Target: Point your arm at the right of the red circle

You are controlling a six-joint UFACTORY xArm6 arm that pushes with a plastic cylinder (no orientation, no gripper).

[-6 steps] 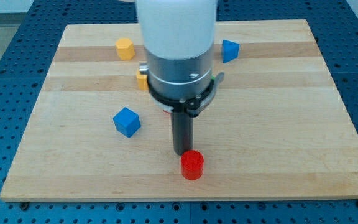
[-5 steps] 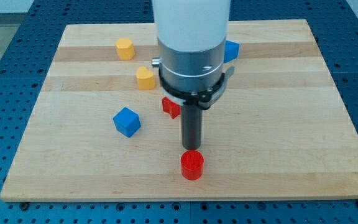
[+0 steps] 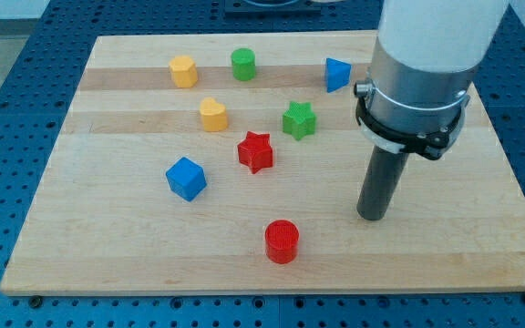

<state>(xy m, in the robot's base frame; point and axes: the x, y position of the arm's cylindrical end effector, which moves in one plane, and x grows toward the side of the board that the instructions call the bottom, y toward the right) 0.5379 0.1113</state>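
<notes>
The red circle (image 3: 282,241) lies on the wooden board (image 3: 108,246) near the view's bottom, a little right of centre. My tip (image 3: 370,217) rests on the board to the right of the red circle and slightly higher in the view, about a hundred pixels away, touching no block. The arm's white and grey body rises above it to the view's top right.
A red star (image 3: 255,151), a green star (image 3: 298,119), a blue cube (image 3: 186,178), a yellow heart (image 3: 212,114), a yellow hexagon (image 3: 182,70), a green cylinder (image 3: 242,64) and a blue triangular block (image 3: 336,74) lie across the upper and left board.
My tip has moved from just above the red circle to the view's right. The arm no longer hides the red star, green star and green cylinder. No block has moved.
</notes>
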